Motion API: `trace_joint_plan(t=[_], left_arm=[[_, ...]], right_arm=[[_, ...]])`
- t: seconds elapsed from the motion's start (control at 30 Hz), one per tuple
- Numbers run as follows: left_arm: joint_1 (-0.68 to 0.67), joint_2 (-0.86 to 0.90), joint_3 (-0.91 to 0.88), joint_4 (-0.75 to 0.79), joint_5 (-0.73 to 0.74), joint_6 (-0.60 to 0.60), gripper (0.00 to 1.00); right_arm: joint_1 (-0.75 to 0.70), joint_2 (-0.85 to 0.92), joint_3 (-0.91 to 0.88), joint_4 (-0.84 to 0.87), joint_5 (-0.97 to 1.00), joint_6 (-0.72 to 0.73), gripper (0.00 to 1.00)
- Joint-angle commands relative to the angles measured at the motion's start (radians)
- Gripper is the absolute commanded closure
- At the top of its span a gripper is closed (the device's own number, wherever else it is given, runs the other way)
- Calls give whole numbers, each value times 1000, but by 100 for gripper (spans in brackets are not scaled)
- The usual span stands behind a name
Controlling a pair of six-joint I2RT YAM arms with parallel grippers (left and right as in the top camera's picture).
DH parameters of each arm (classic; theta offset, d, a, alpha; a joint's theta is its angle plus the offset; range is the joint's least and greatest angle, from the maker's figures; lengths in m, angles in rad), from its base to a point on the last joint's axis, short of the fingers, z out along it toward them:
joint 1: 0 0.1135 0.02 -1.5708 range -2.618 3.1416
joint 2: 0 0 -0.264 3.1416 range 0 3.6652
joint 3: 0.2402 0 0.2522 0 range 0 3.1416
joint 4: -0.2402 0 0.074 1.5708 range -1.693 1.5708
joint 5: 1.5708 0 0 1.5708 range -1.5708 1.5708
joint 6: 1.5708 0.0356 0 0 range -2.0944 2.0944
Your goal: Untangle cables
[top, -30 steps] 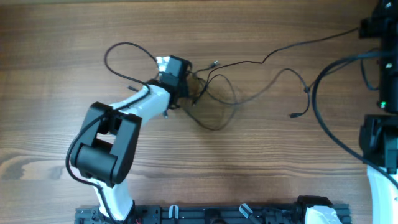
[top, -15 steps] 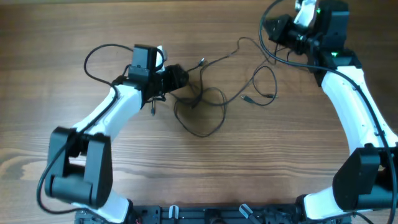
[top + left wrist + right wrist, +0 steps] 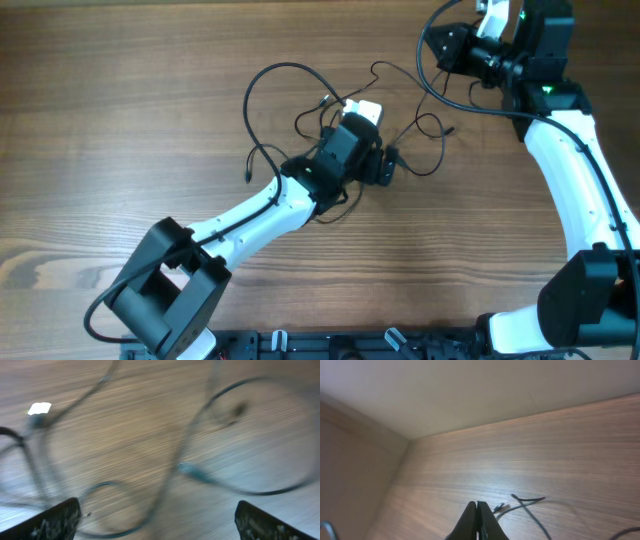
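On desk [image 3: 120,120] the cables [image 3: 425,120] lie approx mid-width, nearer far edge, spreading twd right edge. L gripper [image 3: 392,166] is over their near-left part. R gripper [image 3: 440,47] is by far-right corner, behind & right of cables.

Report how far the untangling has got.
Done: nothing visibly; the cables lie looped over each other. In hand: the left gripper hovers open above the tangle; the right gripper is shut, off to the far side. Left: separating both wires.
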Motion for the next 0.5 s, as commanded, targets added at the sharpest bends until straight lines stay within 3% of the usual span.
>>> trace_joint_plan(t=[0.0, 0.13, 0.2, 0.3, 0.37, 0.47], left_arm=[[27, 18, -3, -183, -483, 212, 1], [63, 18, -3, -527, -612, 272, 0], [63, 16, 2, -528, -755, 269, 0], [63, 8, 27, -467, -871, 116, 0], [63, 1, 63, -394, -730, -38, 0], [64, -2, 72, -243, -121, 33, 0]], right_arm=[[-40, -18, 9, -43, 12, -45, 95], [-55, -18, 9, -63, 12, -45, 95], [-54, -18, 9, -66, 12, -45, 95], [-54, -18, 9, -79, 12, -45, 95], [-54, -18, 9, -84, 12, -45, 95], [-55, -18, 9, -86, 12, -45, 95]])
